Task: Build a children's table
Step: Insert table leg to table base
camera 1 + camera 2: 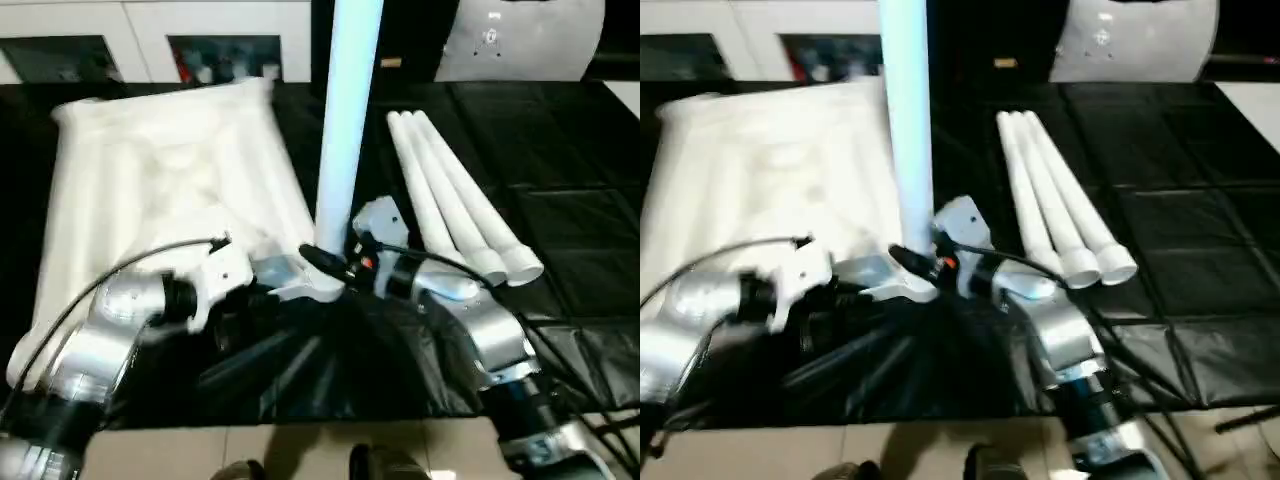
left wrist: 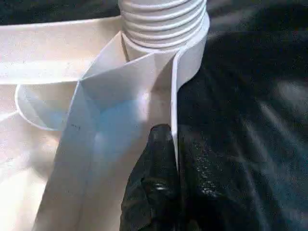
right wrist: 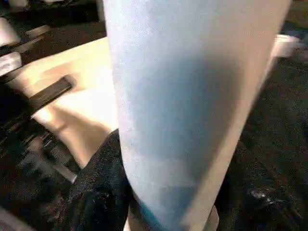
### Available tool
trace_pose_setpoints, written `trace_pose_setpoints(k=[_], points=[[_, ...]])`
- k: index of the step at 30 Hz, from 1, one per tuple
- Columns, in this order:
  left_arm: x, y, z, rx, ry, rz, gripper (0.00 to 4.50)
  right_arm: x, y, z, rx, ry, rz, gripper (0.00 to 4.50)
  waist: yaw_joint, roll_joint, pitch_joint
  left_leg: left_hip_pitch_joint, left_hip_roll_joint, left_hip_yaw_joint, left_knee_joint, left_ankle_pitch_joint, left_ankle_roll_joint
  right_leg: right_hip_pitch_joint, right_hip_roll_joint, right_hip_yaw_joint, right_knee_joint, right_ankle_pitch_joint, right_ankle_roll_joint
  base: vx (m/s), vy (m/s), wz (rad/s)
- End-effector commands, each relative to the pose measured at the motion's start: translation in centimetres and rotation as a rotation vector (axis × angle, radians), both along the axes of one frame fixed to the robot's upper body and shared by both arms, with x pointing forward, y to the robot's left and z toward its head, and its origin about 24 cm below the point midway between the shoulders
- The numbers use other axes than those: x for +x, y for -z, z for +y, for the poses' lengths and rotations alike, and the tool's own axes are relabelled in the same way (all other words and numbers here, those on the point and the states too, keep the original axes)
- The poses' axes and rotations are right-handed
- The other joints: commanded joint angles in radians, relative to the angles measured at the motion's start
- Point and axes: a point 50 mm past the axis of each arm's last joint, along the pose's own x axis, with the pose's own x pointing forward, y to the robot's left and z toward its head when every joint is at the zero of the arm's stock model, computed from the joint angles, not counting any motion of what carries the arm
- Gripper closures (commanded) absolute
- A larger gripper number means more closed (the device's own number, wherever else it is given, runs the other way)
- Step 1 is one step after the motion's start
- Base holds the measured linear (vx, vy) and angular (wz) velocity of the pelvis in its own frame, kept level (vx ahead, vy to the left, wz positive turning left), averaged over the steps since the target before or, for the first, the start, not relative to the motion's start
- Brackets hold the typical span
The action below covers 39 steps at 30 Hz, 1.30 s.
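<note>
Right pincer pinching upright leg, left pincer clamped on tabletop rim, no legible writing

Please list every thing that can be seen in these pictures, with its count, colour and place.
Table top: one, white, lying underside up on the black mat, at the robot's left.
Upright leg: one, white, standing in the near right corner socket of the table top; its threaded end shows at the socket.
Loose legs: three, white, lying side by side on the mat, at the robot's right.
Mat: one, black, covering the work surface.
Cabinets: white, with dark glass doors, behind the mat.
Left hand: one, black fingers, at the table top's edge beside the socket.
Right hand: one, black fingers, gripping the upright leg near its base.
</note>
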Motion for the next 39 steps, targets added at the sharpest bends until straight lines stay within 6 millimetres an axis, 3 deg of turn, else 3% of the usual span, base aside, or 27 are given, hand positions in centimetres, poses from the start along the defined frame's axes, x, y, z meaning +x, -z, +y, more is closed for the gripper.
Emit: trace_pose_setpoints(k=[1, 3, 8, 12, 16, 17, 19, 21, 23, 30, 32, 36, 39], points=[[-1.3, 0.2, -1.9, -0.023, 0.006, 0.026, 4.50, 0.0, 5.6, -1.6, -0.147, 0.158, 0.219, 2.59, 0.009, 0.004, -0.023, -0.015, 0.080, -0.032, -0.081, -0.258, 0.033, 0.032, -0.092, 0.067, -0.082, -0.345, -0.218, 0.000, 0.000, 0.00], [-2.4, 0.1, -5.0, -0.084, 0.022, 0.042, 4.50, 0.4, 5.8, -1.1, -0.116, 0.209, 0.246, 2.59, 0.007, 0.003, -0.026, -0.014, 0.079, -0.027, -0.076, -0.206, 0.049, 0.036, -0.090, 0.065, -0.081, -0.289, -0.242, 0.000, 0.000, 0.00], [-2.3, 0.1, -7.0, -0.108, 0.000, 0.036, 4.50, 0.4, 5.8, -0.6, -0.113, 0.205, 0.246, 2.59, 0.020, 0.001, -0.024, -0.009, 0.075, -0.023, -0.076, -0.228, 0.057, 0.033, -0.085, 0.061, -0.089, -0.344, -0.215, 0.000, 0.000, 0.00], [-1.8, 0.5, -6.5, -0.066, -0.044, 0.024, 4.50, 0.4, 5.8, -0.4, -0.118, 0.202, 0.237, 2.59, 0.023, 0.003, -0.020, -0.004, 0.077, -0.030, -0.081, -0.292, 0.035, 0.024, -0.086, 0.062, -0.097, -0.446, -0.172, 0.000, 0.000, 0.00], [-1.3, 0.5, -5.4, -0.004, -0.117, 0.011, 4.50, 0.4, 5.9, -0.3, -0.119, 0.208, 0.234, 2.59, 0.022, 0.005, -0.022, -0.005, 0.076, -0.033, -0.082, -0.311, 0.022, 0.024, -0.086, 0.062, -0.097, -0.439, -0.162, 0.000, 0.000, 0.00], [-1.2, 0.4, -5.3, 0.000, -0.119, 0.008, 4.50, 0.4, 5.9, -0.4, -0.123, 0.211, 0.233, 2.03, 0.022, 0.006, -0.022, -0.006, 0.075, -0.033, -0.083, -0.316, 0.021, 0.024, -0.086, 0.062, -0.097, -0.439, -0.160, 0.000, 0.000, 0.00], [-1.1, 0.4, -5.2, -0.002, -0.120, 0.007, 4.50, 0.5, 5.9, -0.5, -0.132, 0.213, 0.215, 2.03, 0.022, 0.006, -0.023, -0.003, 0.075, -0.032, -0.081, -0.322, 0.019, 0.023, -0.086, 0.063, -0.098, -0.440, -0.161, 0.000, 0.000, 0.00], [-0.9, 0.3, -5.0, -0.010, -0.123, 0.011, 4.50, 0.5, 6.0, -0.6, -0.138, 0.211, 0.212, 1.73, 0.024, 0.006, -0.032, -0.002, 0.075, -0.028, -0.075, -0.273, 0.023, 0.027, -0.085, 0.064, -0.091, -0.354, -0.182, 0.000, 0.000, 0.00], [-0.6, 0.2, -4.9, -0.020, -0.131, 0.014, 4.50, 0.5, 5.9, -0.6, -0.125, 0.200, 0.219, 1.62, 0.026, 0.008, -0.033, -0.006, 0.074, -0.025, -0.075, -0.240, 0.036, 0.033, -0.083, 0.062, -0.086, -0.289, -0.205, 0.000, 0.000, 0.00], [0.2, 0.4, -4.3, -0.021, -0.098, 0.016, 4.50, 0.2, 5.1, -1.8, -0.086, 0.165, 0.131, 0.99, 0.048, 0.008, -0.048, -0.002, 0.071, -0.015, -0.057, -0.089, 0.083, 0.048, -0.080, 0.059, -0.062, -0.040, -0.271, 0.000, 0.000, 0.00], [0.3, 0.5, -4.2, -0.015, -0.089, 0.015, 4.50, 0.0, 4.9, -2.2, -0.083, 0.154, 0.126, 0.82, 0.049, 0.007, -0.049, -0.005, 0.069, -0.016, -0.057, -0.079, 0.097, 0.052, -0.079, 0.055, -0.059, -0.021, -0.276, 0.000, 0.000, 0.00], [0.9, 0.6, -3.8, -0.004, -0.031, 0.005, 4.50, -0.9, 4.5, -3.6, -0.055, 0.078, 0.135, 0.43, 0.056, 0.012, -0.050, -0.002, 0.073, -0.017, -0.057, -0.118, 0.095, 0.054, -0.084, 0.057, -0.065, -0.117, -0.262, 0.000, 0.000, 0.00], [1.1, 0.7, -3.6, 0.006, 0.013, 0.003, 4.50, -1.2, 4.3, -4.3, -0.048, 0.056, 0.128, 0.17, 0.059, 0.012, -0.051, -0.003, 0.070, -0.017, -0.054, -0.096, 0.107, 0.054, -0.082, 0.055, -0.066, -0.092, -0.264, 0.000, 0.000, 0.00]])
